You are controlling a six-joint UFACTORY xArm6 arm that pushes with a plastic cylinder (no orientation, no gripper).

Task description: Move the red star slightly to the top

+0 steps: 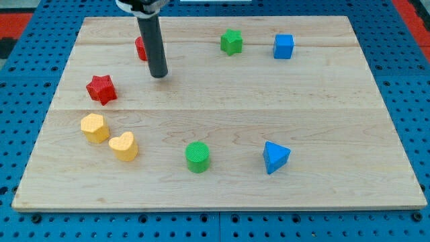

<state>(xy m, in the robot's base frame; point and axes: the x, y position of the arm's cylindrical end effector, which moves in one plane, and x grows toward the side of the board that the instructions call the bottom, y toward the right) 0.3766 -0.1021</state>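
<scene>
- The step in hand looks like the approach: my tip stands on the surface, up and to the view's right of the red star, near it but apart.
- The red star lies toward the view's left edge, above the two yellow blocks.
- To push the star toward the view's top, my tip would need to come round to its lower side, into the space between it and the yellow blocks, then nudge upward a short way.
- A second red block sits partly hidden behind the rod, above the star; a long push could run the star close to it.
- There are no jaws on this arm, only the rod, so nothing is gripped.
- No containers show; the green star, blue cube, green cylinder and blue triangle lie loose, well apart from the star.
</scene>
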